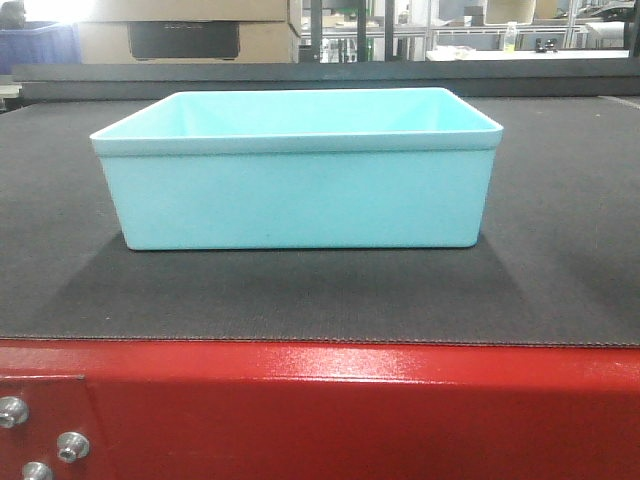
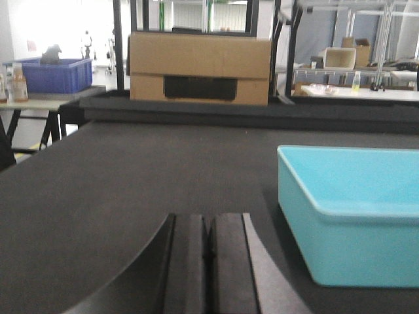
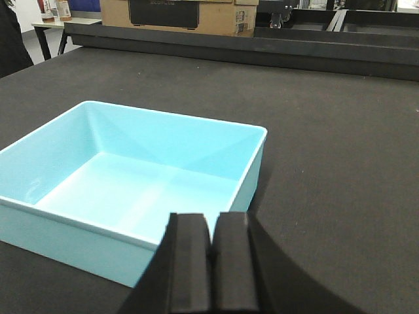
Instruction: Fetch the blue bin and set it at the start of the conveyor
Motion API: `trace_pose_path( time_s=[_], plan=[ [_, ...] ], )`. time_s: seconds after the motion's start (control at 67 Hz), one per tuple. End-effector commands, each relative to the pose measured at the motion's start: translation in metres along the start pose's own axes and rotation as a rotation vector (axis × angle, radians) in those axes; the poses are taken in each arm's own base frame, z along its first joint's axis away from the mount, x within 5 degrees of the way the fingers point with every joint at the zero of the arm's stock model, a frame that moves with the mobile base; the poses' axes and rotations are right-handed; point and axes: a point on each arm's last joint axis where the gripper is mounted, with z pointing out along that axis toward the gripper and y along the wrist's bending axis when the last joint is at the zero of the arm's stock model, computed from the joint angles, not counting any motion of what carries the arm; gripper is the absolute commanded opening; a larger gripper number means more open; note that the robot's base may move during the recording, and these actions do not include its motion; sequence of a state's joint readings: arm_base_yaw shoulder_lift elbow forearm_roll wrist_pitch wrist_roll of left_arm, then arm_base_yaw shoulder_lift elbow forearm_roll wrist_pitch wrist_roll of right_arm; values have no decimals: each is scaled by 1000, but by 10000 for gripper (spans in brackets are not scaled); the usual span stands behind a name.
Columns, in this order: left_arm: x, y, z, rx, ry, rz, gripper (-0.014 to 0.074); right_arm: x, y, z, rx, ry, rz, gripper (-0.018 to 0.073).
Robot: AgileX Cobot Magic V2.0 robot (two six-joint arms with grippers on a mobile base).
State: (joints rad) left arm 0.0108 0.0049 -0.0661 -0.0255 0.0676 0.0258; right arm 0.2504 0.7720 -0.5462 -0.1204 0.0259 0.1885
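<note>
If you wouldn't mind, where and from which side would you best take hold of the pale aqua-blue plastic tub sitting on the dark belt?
Probably by the slim rim lip of the pale aqua-blue rectangular plastic tub, coming from above with one finger inside a wall. It sits upright, open and empty on the dark-grey textured belt, so every wall is free. Both grippers look shut: the right gripper is at its near wall, the left gripper beside it.

Matte black left gripper (image 2: 208, 261) and right gripper (image 3: 211, 261), each with two flat rectangular fingers flanked by curved black housing.
</note>
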Motion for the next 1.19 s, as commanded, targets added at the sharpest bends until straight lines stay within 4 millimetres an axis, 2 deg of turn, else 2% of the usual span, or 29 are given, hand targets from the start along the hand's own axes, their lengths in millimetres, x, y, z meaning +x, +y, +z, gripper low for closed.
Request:
trace_pose_path(
  time_s=[0.0, 1.178],
  plan=[
    [10, 1, 1, -10, -73, -10, -111, -5, 0, -2, -5, -56, -14, -162],
    [12, 1, 1, -9, -49, -12, -111, -6, 0, -2, -7, -69, -14, -162]
  ],
)
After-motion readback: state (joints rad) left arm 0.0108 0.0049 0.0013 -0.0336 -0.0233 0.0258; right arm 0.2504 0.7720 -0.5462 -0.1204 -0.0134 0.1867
